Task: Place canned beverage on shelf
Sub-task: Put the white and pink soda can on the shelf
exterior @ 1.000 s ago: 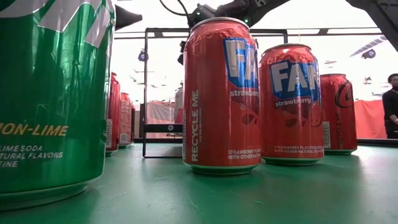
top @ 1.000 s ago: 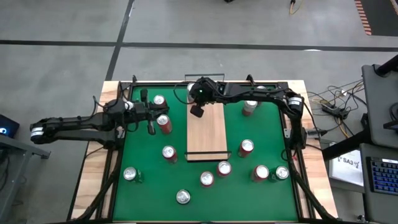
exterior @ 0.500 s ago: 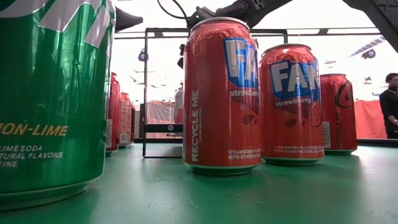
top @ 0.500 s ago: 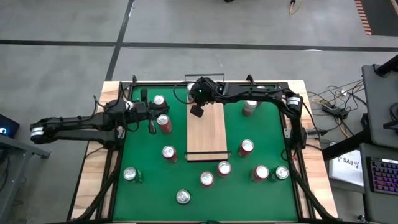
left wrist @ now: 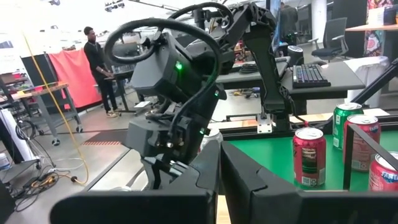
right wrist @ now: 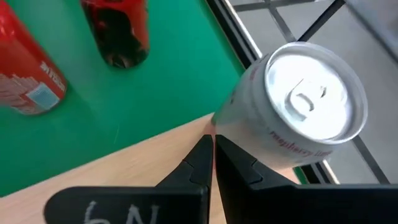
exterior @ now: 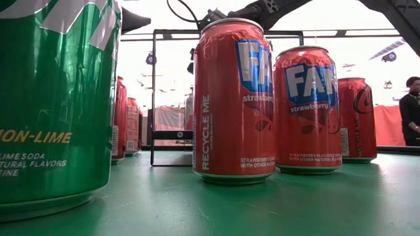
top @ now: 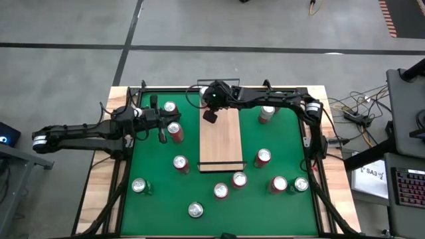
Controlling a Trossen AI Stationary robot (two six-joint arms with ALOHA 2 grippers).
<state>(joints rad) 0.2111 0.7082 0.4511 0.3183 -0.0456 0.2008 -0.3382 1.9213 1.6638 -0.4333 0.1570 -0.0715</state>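
The shelf [top: 221, 143] is a pale wood board with black end rails, lying mid-table on the green mat. My right gripper [top: 210, 116] hangs shut and empty over the board's far left corner. In the right wrist view its fingertips [right wrist: 213, 147] sit just short of a silver-topped white can [right wrist: 298, 118], which stands upright at the board's corner by the rail, untouched. My left gripper [top: 163, 127] waits shut and empty beside a red can [top: 175, 132] left of the shelf. Its wrist view looks past the shut fingers [left wrist: 219, 171] toward the right arm.
Several red and green cans stand on the mat [top: 153, 159] around the shelf, most near the front edge. A silver can [top: 267, 114] stands right of the board. A green can [exterior: 52, 98] and red strawberry cans [exterior: 233, 98] fill the low view. A person [exterior: 411, 108] stands in the room behind.
My right gripper has edged slightly toward the far end of the shelf. The left arm and the cans have stayed where they were.
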